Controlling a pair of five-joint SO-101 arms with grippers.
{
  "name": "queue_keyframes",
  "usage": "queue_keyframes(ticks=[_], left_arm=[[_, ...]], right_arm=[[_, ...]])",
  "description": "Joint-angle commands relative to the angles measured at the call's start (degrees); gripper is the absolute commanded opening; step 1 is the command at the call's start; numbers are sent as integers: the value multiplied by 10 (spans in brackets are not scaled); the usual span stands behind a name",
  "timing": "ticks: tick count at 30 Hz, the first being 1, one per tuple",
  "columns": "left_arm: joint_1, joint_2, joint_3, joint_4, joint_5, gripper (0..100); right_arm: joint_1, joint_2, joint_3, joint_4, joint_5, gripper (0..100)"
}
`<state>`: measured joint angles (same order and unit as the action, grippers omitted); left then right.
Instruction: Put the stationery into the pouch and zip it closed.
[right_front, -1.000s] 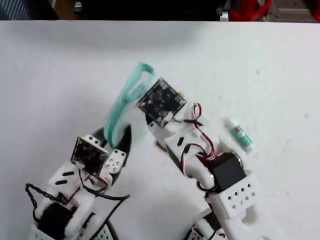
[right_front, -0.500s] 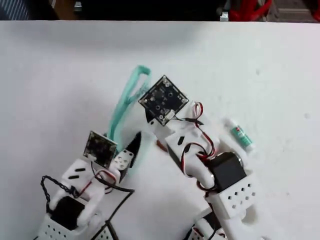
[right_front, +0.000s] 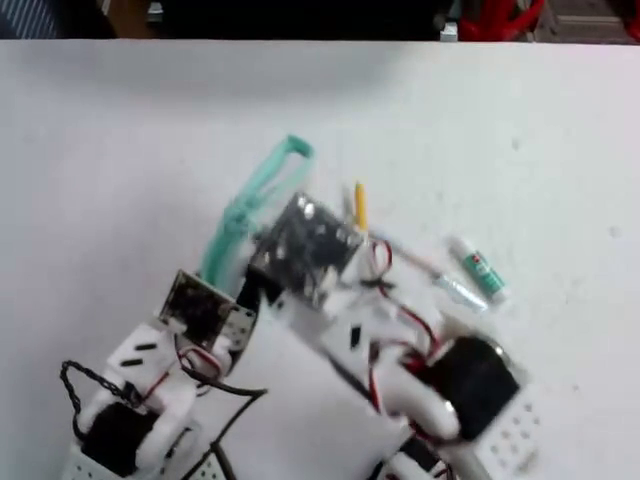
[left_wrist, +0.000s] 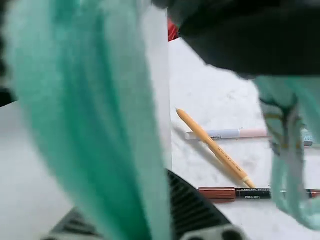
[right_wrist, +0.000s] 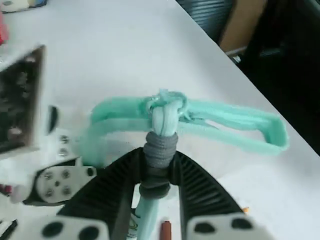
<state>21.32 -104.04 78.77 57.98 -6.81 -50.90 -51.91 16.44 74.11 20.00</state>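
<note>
The teal pouch lies slanted on the white table, and in the right wrist view the pouch shows as a long flat loop. My right gripper is shut on the grey-wrapped zipper pull at the pouch's middle. My left gripper is at the pouch's near end, shut with teal fabric draped across its lower jaw. Loose on the table beside the pouch lie an orange pencil, a pink-and-white pen and a brown-capped pen.
A green-labelled glue stick lies to the right of the arms. The yellow pencil sits just beyond the right arm's camera board. The table's far edge meets a dark background. Both arms crowd the near middle.
The right arm has swung nearer and leftward, uncovering the yellow pencil and a pen. The pouch has stayed roughly in place. The left arm first slid right, then stayed close to the pouch's near end.
</note>
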Motion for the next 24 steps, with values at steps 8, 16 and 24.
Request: queue_keyframes(ticks=[8, 16, 24], left_arm=[[7, -7, -33, 2, -7, 22], [7, -7, -36, 4, -7, 21], [7, -7, -35, 5, -7, 21]], right_arm=[[-82, -2, -104, 115, -11, 19], [-172, 35, -81, 164, -9, 19], [-239, 79, -103, 167, -5, 19]])
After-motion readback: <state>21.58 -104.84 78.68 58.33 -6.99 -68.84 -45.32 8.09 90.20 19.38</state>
